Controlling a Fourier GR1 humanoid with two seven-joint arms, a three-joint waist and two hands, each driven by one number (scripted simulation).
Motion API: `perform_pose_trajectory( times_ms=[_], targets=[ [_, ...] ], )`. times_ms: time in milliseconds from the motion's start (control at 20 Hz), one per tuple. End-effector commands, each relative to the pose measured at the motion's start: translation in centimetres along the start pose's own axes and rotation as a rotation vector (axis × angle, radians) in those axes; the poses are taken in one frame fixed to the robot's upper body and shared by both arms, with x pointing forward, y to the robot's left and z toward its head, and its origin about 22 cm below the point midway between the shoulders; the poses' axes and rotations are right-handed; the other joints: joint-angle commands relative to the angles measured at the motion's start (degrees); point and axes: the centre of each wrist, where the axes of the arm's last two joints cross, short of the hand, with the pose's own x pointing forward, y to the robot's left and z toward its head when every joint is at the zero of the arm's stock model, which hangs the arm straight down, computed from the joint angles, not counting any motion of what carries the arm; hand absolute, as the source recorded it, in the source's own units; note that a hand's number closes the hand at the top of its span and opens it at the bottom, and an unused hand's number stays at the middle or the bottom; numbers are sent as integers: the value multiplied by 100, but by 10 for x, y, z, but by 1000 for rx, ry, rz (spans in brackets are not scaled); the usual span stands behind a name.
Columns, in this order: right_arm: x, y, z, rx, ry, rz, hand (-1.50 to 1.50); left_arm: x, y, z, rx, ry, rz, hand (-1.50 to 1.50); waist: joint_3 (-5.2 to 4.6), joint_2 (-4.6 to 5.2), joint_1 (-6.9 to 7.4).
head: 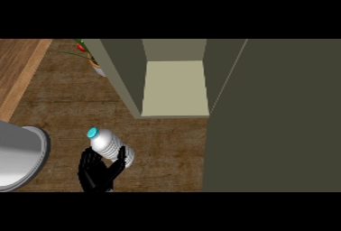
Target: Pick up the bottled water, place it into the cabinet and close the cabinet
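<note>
We find the lighting dim and even, with no visible lamp and no glare. The brown table point(160, 149) reads dark and flat. The brightest surface inside the open cabinet is the pale floor of the cabinet point(174, 88), whose inner walls fall off into olive shade. The cabinet door point(279, 117) is uniformly dull. The bottled water point(110, 146) carries a soft highlight along its side; the black hand point(96, 173) shows almost no shading detail.
</note>
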Motion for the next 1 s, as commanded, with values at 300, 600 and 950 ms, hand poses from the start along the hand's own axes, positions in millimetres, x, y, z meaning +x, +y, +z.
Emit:
perform_pose_trajectory(
  times_ms=[300, 600, 950],
  targets=[
    [11, 2, -10, 3, -70, -26, -150, 21, 4, -58, -589, 127, 24, 150, -5, 33, -43],
    [25, -1, -12, 12, -62, -9, -150, 29, -35, -65, -674, 98, 81, 150, 4, 4, 40],
    [21, -10, -12, 8, -84, 0, -150, 68, -82, -50, -806, 106, 98, 150, 12, -20, 107]
  ],
)
